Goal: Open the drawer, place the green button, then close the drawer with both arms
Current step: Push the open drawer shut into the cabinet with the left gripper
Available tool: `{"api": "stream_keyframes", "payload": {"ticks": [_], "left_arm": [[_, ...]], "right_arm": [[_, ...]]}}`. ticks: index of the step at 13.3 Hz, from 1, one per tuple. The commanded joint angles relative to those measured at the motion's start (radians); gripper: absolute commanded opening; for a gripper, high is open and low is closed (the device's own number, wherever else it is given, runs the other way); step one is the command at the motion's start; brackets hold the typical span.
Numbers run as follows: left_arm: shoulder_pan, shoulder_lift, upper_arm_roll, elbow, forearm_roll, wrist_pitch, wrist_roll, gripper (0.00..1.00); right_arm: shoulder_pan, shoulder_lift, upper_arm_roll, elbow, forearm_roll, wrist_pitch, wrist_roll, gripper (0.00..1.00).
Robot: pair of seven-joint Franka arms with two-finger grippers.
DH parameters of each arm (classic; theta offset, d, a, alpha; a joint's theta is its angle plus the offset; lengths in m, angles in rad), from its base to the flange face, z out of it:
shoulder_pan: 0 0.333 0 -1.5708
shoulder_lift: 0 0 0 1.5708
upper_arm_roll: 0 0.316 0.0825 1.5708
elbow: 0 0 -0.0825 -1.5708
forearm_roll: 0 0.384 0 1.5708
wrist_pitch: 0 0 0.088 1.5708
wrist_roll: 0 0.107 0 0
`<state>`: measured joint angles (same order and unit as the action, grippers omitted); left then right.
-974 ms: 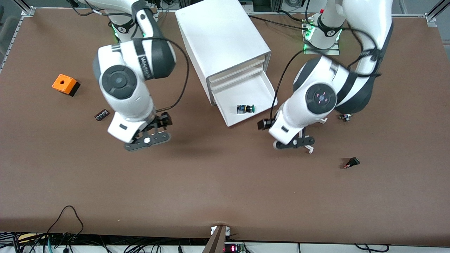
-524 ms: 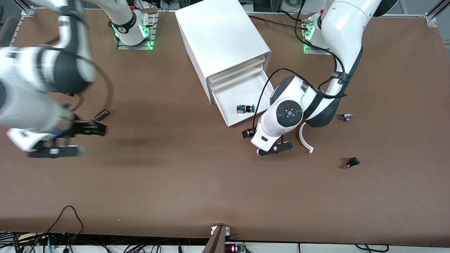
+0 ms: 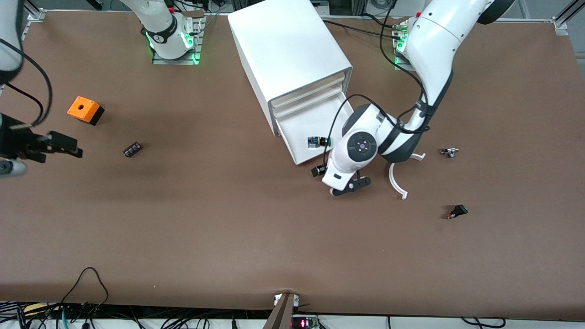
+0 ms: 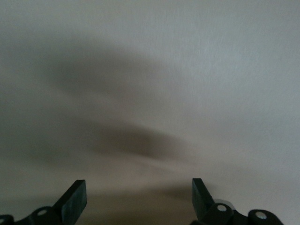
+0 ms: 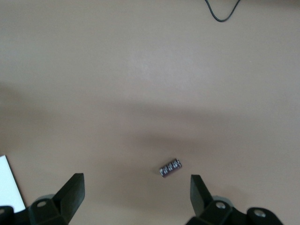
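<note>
Button [image 3: 318, 141] lies in the drawer [image 3: 320, 137]; left tool [image 3: 349, 186], spread wide and empty, should push its front squarely.

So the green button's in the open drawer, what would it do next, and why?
Probably ease the left gripper against the drawer front and push it shut: the button already lies inside, and that open gripper sits at its front edge. The right gripper is still moving away toward the table's end.
</note>
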<state>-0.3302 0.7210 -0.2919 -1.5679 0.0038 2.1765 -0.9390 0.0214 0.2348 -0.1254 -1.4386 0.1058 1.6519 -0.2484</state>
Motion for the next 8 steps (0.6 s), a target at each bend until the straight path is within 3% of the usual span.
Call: {"api": "stream_keyframes", "payload": {"ticks": [1, 5, 8], "left_arm": [[-0.006, -0.026, -0.004, -0.057, 0.030, 0.012, -0.035, 0.99], [0.017, -0.035, -0.067, -0.069, -0.010, -0.044, -0.035, 0.99], [0.017, -0.043, -0.088, -0.070, -0.031, -0.110, -0.034, 0.99]], "right_arm": [[-0.066, -0.095, 0.038, -0.127, -0.003, 0.068, -0.125, 1.00], [-0.057, -0.084, 0.043, -0.074, -0.066, 0.059, -0.153, 1.00], [-0.048, -0.086, 0.043, -0.072, -0.066, 0.043, -0.151, 1.00]]}}
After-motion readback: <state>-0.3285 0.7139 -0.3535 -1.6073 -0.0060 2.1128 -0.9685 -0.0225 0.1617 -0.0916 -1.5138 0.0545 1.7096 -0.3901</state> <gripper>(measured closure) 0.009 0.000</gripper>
